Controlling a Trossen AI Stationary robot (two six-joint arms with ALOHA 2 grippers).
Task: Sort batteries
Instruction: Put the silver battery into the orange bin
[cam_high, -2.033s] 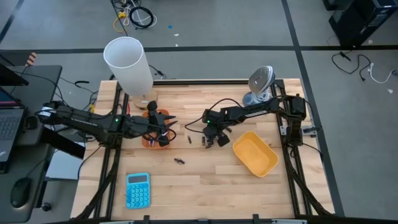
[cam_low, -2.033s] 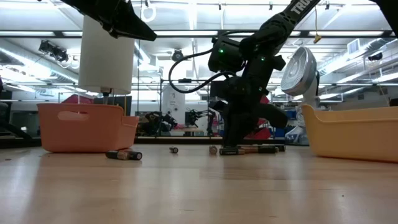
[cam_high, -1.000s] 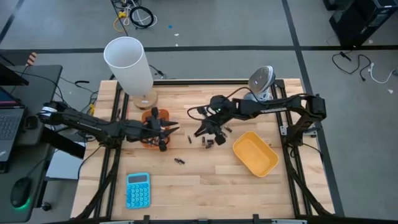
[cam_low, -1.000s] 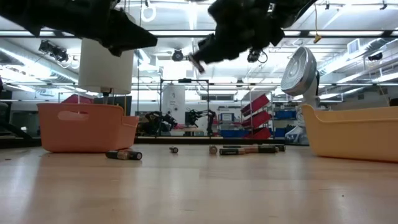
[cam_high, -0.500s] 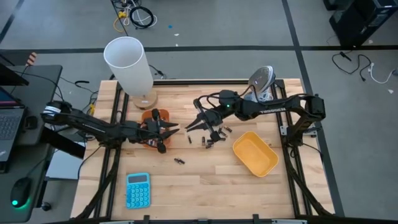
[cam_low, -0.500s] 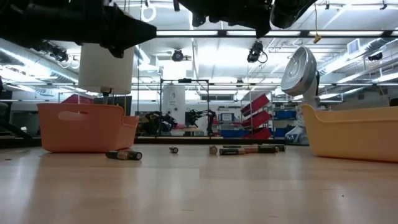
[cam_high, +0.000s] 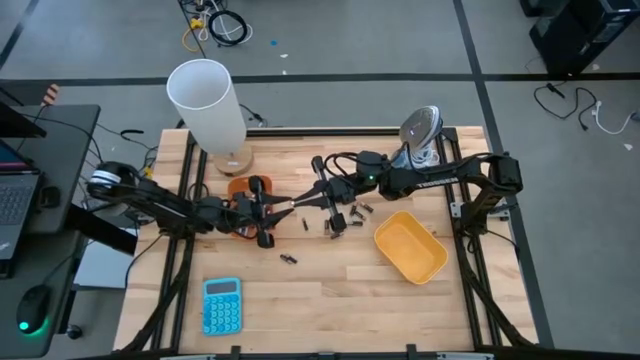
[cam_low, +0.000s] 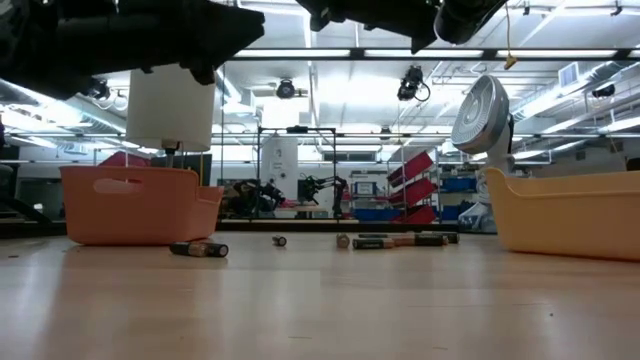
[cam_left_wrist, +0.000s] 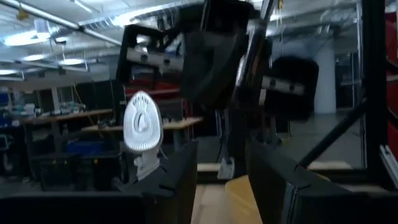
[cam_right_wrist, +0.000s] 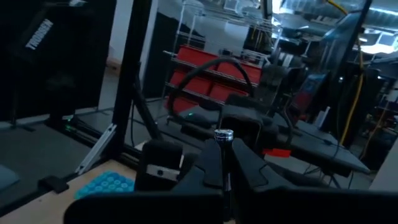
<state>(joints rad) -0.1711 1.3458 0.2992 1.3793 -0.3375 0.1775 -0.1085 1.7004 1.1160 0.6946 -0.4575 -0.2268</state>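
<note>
Your right gripper (cam_high: 303, 199) is clamped on a small silvery-capped cylindrical battery (cam_right_wrist: 223, 135), held just beside the orange plastic tray (cam_high: 238, 186). Your left gripper (cam_high: 268, 210) hovers there, fingers (cam_left_wrist: 180, 180) apart. Other small dark batteries (cam_high: 335, 222) lie mid-table near the yellow plastic tray (cam_high: 410, 247).

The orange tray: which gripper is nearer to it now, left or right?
Left. The left gripper is just beside the orange tray; the right gripper, holding a battery, is slightly farther toward the table's middle.

My left gripper (cam_high: 283, 207) and right gripper (cam_high: 297, 203) meet tip to tip mid-table. Left fingers (cam_left_wrist: 180, 180) are spread, right ones pinched tight.
</note>
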